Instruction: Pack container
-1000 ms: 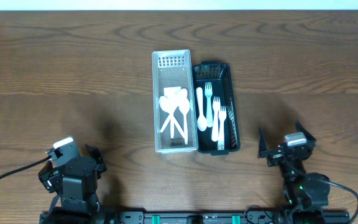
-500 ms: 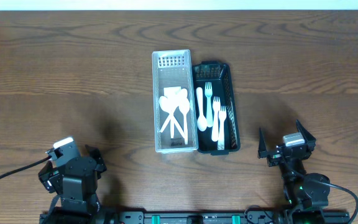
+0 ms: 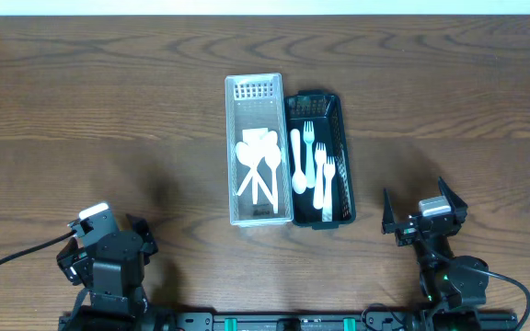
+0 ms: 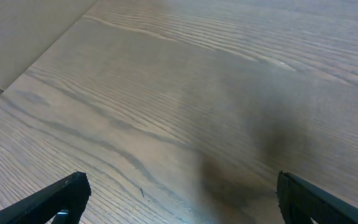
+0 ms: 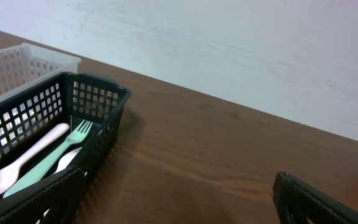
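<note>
While spread, left tool (image 4: 185,196); right tool (image 5: 180,198)

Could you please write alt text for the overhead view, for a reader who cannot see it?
Two baskets sit side by side on a wooden table: a white basket of white spoons and, to its right, a dark basket of forks and a spoon. The left gripper and right gripper are open at the near edge.

The wooden worktop (image 3: 109,101) carries a white basket (image 3: 254,152) and a dark basket (image 3: 319,158), touching side by side at centre.
</note>
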Controlling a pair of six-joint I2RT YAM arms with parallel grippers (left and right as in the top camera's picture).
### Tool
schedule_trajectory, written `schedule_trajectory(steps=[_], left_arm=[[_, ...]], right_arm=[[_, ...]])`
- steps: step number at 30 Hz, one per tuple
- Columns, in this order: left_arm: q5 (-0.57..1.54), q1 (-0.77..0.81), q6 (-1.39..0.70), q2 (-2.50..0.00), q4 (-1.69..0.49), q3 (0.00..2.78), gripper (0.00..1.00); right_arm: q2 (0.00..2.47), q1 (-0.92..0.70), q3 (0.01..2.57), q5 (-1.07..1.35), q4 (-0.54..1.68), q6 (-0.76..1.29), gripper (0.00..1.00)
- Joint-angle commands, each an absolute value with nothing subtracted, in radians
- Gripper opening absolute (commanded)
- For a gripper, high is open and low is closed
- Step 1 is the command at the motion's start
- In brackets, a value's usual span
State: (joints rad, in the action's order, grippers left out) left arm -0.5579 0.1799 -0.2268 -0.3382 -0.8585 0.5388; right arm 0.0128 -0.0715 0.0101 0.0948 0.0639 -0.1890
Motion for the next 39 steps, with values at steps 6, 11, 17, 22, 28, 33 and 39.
schedule_trajectory(steps=[6,11,17,22,28,33,39], left_arm=[[-0.433,0.125,-0.218,-0.273,-0.868,0.540,0.98],[-0.267,0.080,-0.146,-0.157,-0.759,0.477,0.98],[-0.039,0.051,0.086,-0.039,-0.469,0.308,0.98],[0.051,0.049,0.094,-0.001,-0.239,0.162,0.98],[0.218,0.049,0.091,-0.002,-0.087,0.018,0.98],[0.251,0.049,0.090,-0.001,-0.065,0.012,0.98],[0.230,0.049,0.090,-0.002,-0.056,0.009,0.98]], right_arm=[[0.007,-0.080,0.006,0.090,0.064,-0.199,0.99],[0.007,-0.080,0.006,0.090,0.064,-0.199,0.99],[0.007,-0.080,0.006,0.090,0.064,-0.199,0.99],[0.007,-0.080,0.006,0.090,0.064,-0.199,0.99],[0.007,-0.080,0.006,0.090,0.064,-0.199,0.99],[0.007,-0.080,0.006,0.090,0.064,-0.199,0.99],[0.007,-0.080,0.006,0.090,0.064,-0.199,0.99]])
